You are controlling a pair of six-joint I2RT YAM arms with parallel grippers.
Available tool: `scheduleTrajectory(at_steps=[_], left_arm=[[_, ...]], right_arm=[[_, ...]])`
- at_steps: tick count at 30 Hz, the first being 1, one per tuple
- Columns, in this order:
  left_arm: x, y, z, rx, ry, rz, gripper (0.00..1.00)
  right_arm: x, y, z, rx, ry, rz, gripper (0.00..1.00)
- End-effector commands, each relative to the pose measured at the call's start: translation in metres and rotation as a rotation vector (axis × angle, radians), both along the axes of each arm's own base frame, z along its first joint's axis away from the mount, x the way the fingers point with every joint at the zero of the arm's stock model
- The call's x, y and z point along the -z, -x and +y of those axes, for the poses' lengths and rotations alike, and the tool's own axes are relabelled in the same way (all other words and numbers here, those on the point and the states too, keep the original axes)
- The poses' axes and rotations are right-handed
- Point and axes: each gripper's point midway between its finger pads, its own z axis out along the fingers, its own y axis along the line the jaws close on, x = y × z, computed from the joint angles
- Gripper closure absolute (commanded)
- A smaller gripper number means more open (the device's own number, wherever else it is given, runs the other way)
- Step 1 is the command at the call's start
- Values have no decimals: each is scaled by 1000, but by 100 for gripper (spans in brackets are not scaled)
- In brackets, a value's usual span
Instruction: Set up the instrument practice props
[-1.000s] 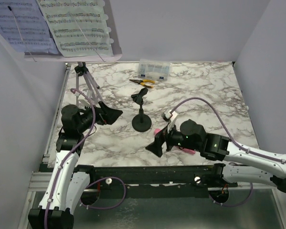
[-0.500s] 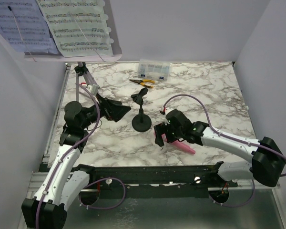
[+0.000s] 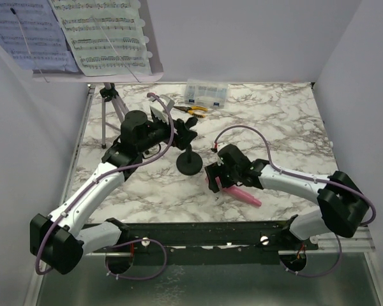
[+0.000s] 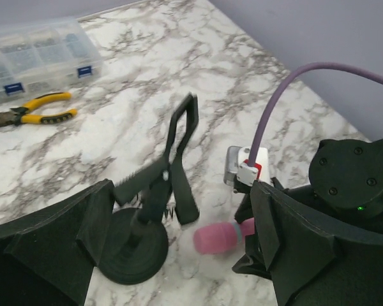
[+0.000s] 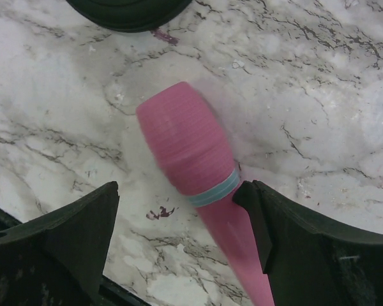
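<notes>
The lilac music-stand plate [image 3: 96, 76] stands at the back left on its tripod [image 3: 113, 105]. It carries a lavender sheet [image 3: 25, 32] and a white sheet [image 3: 105, 35]. The black microphone stand [image 3: 189, 164] is upright mid-table, and its clip [image 4: 179, 143] holds nothing. My left gripper [image 3: 182, 131] hovers open beside the clip, and in its wrist view [image 4: 183, 191] the stand's round base [image 4: 131, 245] shows between its fingers. The pink toy microphone [image 5: 191, 153] lies flat on the marble. My right gripper [image 5: 179, 191] straddles its neck, open, with the right finger [image 5: 293, 236] close against the handle.
A clear compartment box [image 3: 206, 92] and yellow-handled pliers [image 3: 191, 109] lie at the back centre, behind the microphone stand. Grey walls close in the left, right and back of the marble table [image 3: 287, 121]. The left gripper is up at the stand's clip, the right one low near the stand's base.
My left arm has swung right from the tripod to the microphone stand's clip. The right gripper has moved over the pink microphone, and its jaws have narrowed a little.
</notes>
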Motion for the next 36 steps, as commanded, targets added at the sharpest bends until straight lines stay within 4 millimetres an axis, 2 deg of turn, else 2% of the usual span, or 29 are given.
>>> scheduleTrajectory(at_steps=[1,3,7,11,15,18,20,23,24,27,28,31,34,36], left_arm=[[5,-12,13,-52,-126,-47,6],[8,-6,13,-29,-131,-59,5],[10,1,21,-44,-141,-97,5],[16,5,33,-89,-146,-137,2],[10,4,49,-192,-119,-125,2],[5,0,61,-275,-93,-121,1],[2,-2,67,-317,-75,-135,1],[-4,-1,71,-348,-33,-151,1],[-4,0,71,-350,-17,-156,1],[-8,-1,73,-376,45,-168,1],[-10,0,71,-367,61,-173,1],[-17,4,56,-269,112,-177,1],[-33,10,40,-123,200,-190,1],[-39,12,35,-17,231,-189,1]], right_arm=[[7,-11,11,-45,20,-1,17],[10,-12,15,-75,22,0,21],[13,-18,15,-81,44,-22,22],[21,-20,17,-121,75,-27,19],[40,-28,12,-122,164,-38,16],[53,-34,10,-113,237,-54,37],[52,-36,12,-88,222,-65,51],[36,-36,19,-57,128,-113,68],[30,-38,19,-31,102,-135,72],[5,-43,8,67,29,-228,94],[-4,-44,6,84,-1,-256,99],[-21,-44,0,124,-77,-324,100],[-25,-45,-13,192,-72,-345,100],[-27,-43,-14,190,-68,-337,100]])
